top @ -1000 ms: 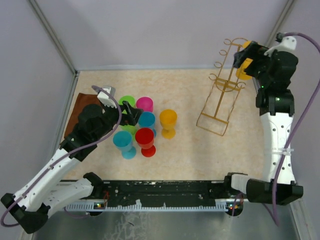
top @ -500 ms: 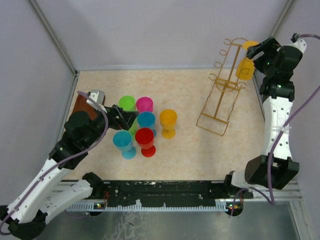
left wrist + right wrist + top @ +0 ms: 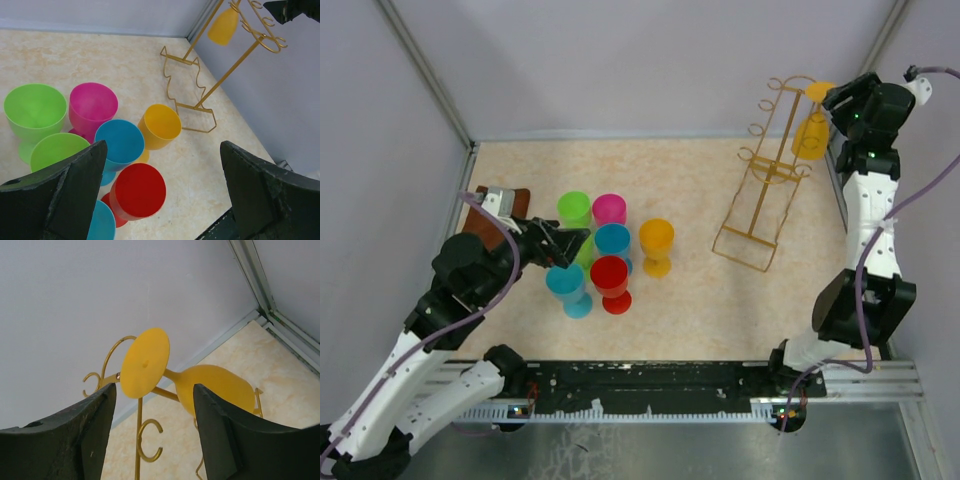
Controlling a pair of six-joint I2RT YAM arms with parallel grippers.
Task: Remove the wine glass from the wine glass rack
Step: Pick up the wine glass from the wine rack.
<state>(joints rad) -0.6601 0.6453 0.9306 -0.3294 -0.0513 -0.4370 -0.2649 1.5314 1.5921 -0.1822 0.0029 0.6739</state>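
While the wine glass point(image 3: 220, 385) hung on the wine glass rack point(image 3: 137, 445), the right gripper point(image 3: 154, 402) stood half-open by its foot, gripping nothing. Left gripper point(image 3: 163, 148) gaped wide, empty.

We look down from overhead; left wrist faces two o'clock from afar, right wrist close; all share the wine glass rack point(image 3: 769, 173).

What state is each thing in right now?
Yellow plastic wine glass, hanging upside down on rack.
Golden wire wine glass rack, standing upright.
Seven coloured plastic goblets, standing upright, clustered.
Left gripper, open above goblets.
Right gripper, open just short of glass foot.
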